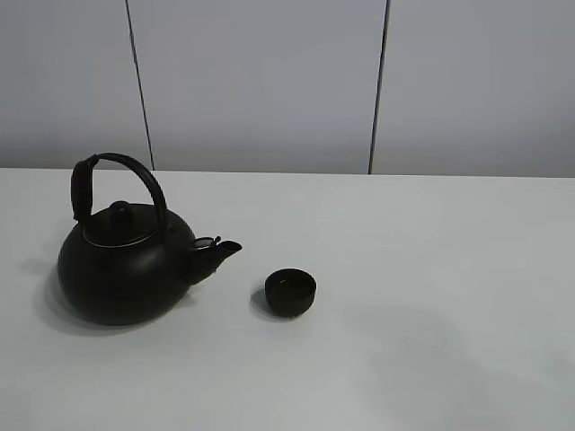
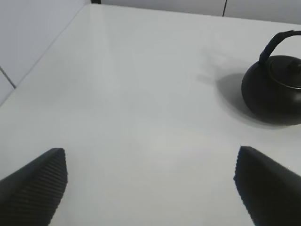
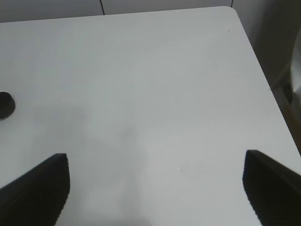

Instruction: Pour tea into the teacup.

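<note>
A small round black teacup [image 1: 290, 292] stands upright on the white table [image 1: 431, 269], just right of the spout of a big black kettle [image 1: 126, 260] with an arched handle. Neither arm shows in the exterior high view. In the left wrist view my left gripper [image 2: 150, 188] is open over bare table, well short of the kettle [image 2: 275, 89], nothing between its fingers. My right gripper [image 3: 155, 188] is open too, holding nothing; the teacup [image 3: 5, 104] shows at the frame's edge, far from it.
The table's right edge and rounded far corner [image 3: 233, 10] show in the right wrist view. A grey panelled wall [image 1: 269, 81] stands behind the table. The table's left edge [image 2: 28, 75] runs along a wall in the left wrist view.
</note>
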Robot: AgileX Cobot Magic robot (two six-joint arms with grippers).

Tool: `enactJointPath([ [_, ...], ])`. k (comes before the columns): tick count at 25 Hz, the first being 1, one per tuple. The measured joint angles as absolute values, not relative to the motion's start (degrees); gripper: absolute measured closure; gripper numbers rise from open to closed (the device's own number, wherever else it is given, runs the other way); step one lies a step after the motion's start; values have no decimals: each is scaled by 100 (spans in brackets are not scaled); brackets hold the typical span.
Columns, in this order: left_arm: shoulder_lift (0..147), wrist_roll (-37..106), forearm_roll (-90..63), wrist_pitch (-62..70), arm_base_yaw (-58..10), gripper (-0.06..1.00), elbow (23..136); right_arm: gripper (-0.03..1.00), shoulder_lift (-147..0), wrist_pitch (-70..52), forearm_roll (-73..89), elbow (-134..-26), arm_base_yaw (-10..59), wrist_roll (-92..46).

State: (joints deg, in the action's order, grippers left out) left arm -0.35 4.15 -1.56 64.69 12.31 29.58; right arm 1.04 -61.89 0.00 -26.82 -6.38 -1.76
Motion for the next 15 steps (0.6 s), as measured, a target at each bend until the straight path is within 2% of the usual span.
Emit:
enactJointPath([
  [15,-90,373,-69,6475,1231,25,2778,27,104,-6189,0,-2682,-638,-176],
])
